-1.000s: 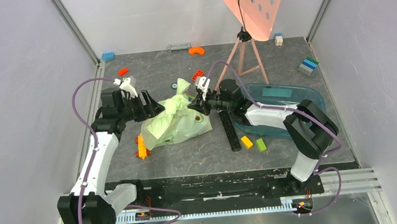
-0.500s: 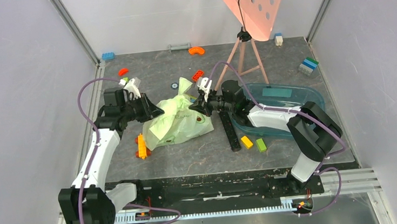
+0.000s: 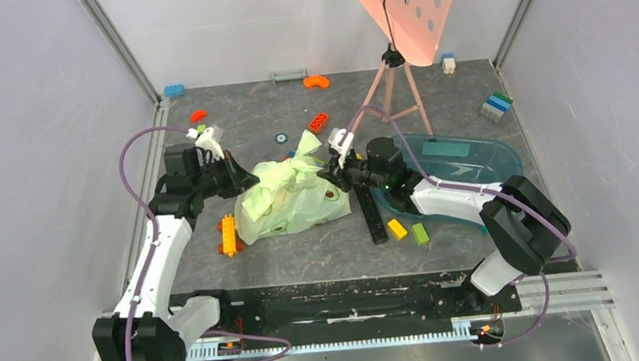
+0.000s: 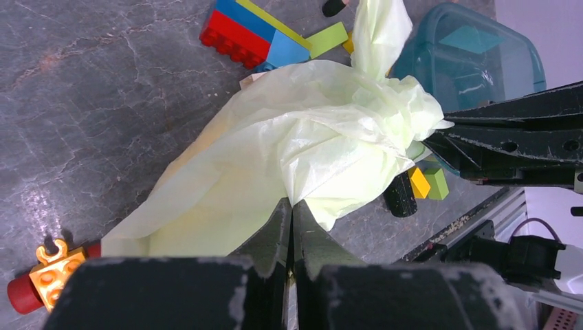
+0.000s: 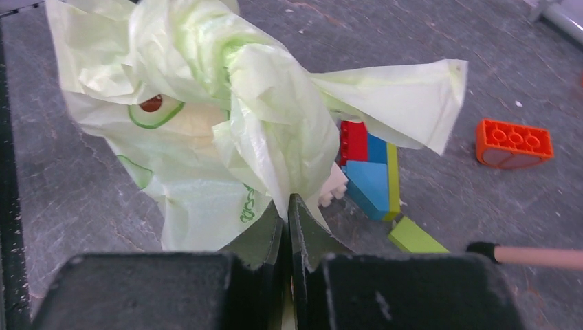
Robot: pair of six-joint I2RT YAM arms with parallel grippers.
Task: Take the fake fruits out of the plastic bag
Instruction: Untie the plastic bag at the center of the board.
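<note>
The pale-green plastic bag lies crumpled in the middle of the table, pulled up between both arms. My left gripper is shut on a fold of film at the bag's left side; in the left wrist view the jaws meet on that fold of the plastic bag. My right gripper is shut on film at the bag's right side, and the right wrist view shows a pinched pleat of the plastic bag rising from its jaws. The fake fruits are hidden inside the bag.
A teal tray sits to the right under my right arm. A black bar, a yellow brick and a green brick lie beside it. An orange-yellow toy lies left of the bag. Behind the bag are red-blue-yellow bricks and a tripod.
My left gripper shut on the bag's left side. My right gripper shifted slightly right, still holding film, and the bag spread out between the two.
</note>
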